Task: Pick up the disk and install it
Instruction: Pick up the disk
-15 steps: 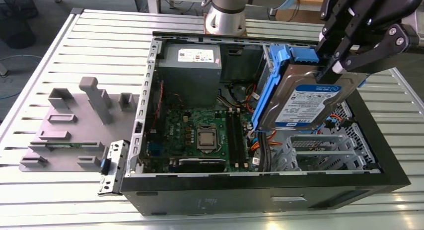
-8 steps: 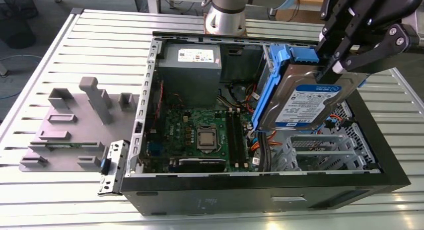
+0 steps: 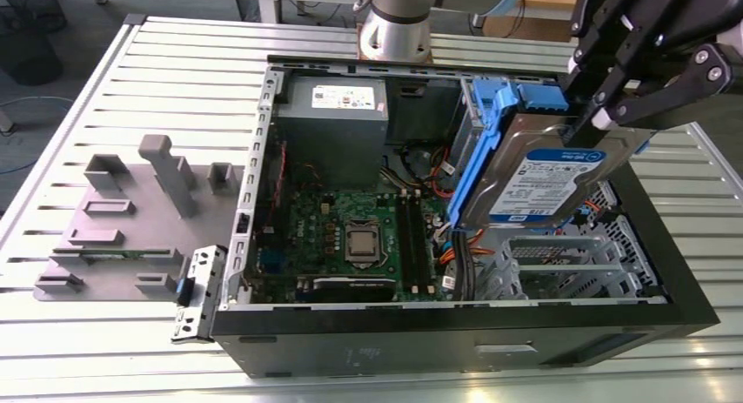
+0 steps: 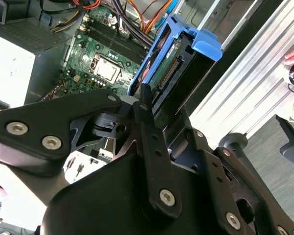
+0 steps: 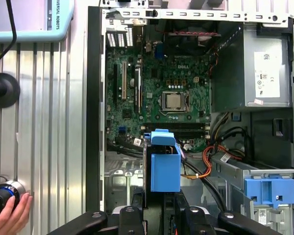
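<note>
I see gripper clamped on the disk, held over open case; motherboard, power supply sit inside.

Silver disk with white-and-blue label and blue bracket; black gripper; green motherboard; grey power supply, white sticker; black case; pale ribbed table; grey fixture block; orange cables

A ribbed aluminium tabletop spreads across the exterior view, catching bright glare on its near slats. Grey floor lies off the exterior view's left. White table legs stand beyond the far edge.
</note>
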Available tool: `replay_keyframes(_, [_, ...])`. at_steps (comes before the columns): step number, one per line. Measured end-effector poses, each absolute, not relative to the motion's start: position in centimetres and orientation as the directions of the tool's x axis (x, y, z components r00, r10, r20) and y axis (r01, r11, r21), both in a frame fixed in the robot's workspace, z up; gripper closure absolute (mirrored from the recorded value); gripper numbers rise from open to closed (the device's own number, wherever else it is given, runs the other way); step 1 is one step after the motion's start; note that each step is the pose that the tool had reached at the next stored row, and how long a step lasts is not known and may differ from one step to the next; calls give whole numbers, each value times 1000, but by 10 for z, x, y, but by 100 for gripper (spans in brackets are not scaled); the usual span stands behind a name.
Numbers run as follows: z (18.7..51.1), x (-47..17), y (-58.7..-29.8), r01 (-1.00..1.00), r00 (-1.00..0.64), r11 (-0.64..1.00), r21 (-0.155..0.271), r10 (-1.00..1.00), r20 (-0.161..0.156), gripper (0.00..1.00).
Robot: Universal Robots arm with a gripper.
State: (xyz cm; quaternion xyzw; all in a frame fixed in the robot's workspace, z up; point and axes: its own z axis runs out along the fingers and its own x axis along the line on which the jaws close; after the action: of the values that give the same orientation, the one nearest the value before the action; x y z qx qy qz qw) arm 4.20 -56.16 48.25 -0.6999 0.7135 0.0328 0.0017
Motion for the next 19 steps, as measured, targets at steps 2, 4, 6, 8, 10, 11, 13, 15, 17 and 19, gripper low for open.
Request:
replay_keyframes(2, [482, 45, -562, -999, -20, 18, 45, -999, -48, 65])
replay_keyframes(4, [481, 45, -562, -999, -20, 18, 45, -999, -48, 65])
replay_keyframes(6, [480, 46, -563, -999, -20, 18, 44, -999, -48, 65])
replay_keyframes(8, [480, 46, -565, -999, -20, 18, 45, -999, -48, 65])
replay_keyframes(10, [479, 46, -569, -999, -20, 18, 45, -999, -48, 65])
replay_keyframes(11, [478, 46, -570, -999, -20, 18, 45, -999, -48, 65])
replay_keyframes(13, [478, 46, -573, -999, -20, 18, 45, -999, -48, 65])
replay_keyframes(15, [477, 46, -575, -999, -20, 18, 44, -999, -48, 65])
replay_keyframes(17, [476, 48, -576, -999, -20, 18, 45, -999, -48, 65])
replay_keyframes(19, [475, 50, -577, -999, -20, 18, 44, -999, -48, 65])
